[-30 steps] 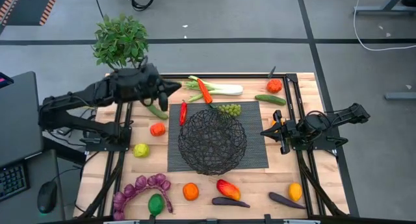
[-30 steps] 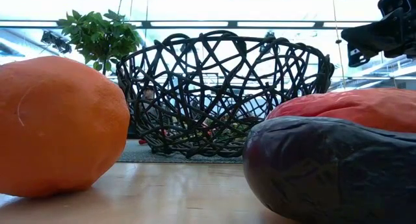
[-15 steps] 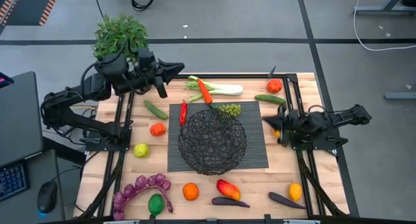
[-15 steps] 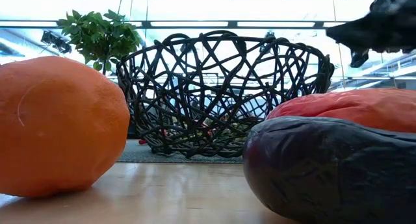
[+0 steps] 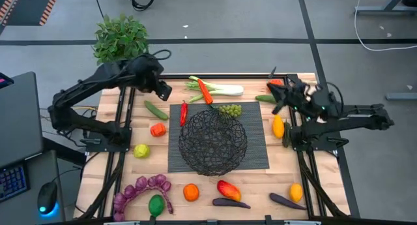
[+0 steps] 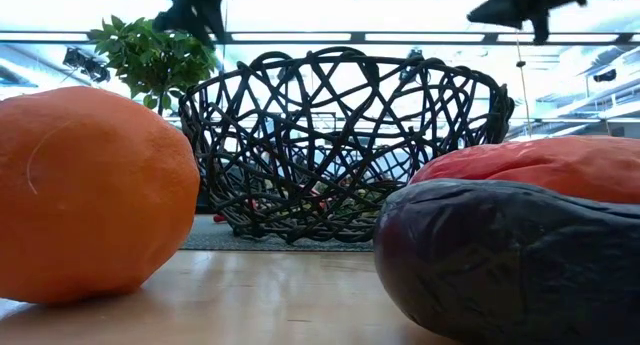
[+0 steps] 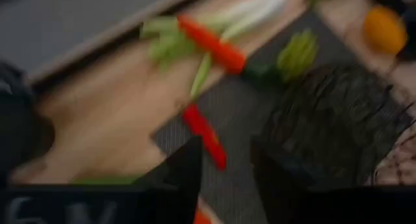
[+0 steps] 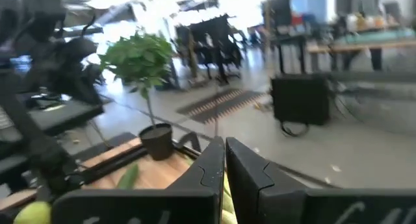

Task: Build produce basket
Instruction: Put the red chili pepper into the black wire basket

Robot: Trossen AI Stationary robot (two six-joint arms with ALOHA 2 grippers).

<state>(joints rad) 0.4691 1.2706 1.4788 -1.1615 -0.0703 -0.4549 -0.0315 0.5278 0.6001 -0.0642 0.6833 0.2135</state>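
1. Your right gripper [image 5: 279,100], upper right, is pressed together, empty; your left gripper [image 5: 163,91], upper left, is partly spread.
2. The wire basket [image 5: 212,141] sits centre, empty; all produce remains outside.

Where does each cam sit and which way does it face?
High view: overhead, straight down on the table; both arms, left gripper, right gripper.
Low view: table-top height, level through the basket; arms dark at top.
Left wrist view: down past its own fingers onto a red pepper.
Right wrist view: outward into the room, past shut fingers.
Shared: basket in high, low, left wrist views; potted plant in high, low, right wrist views.
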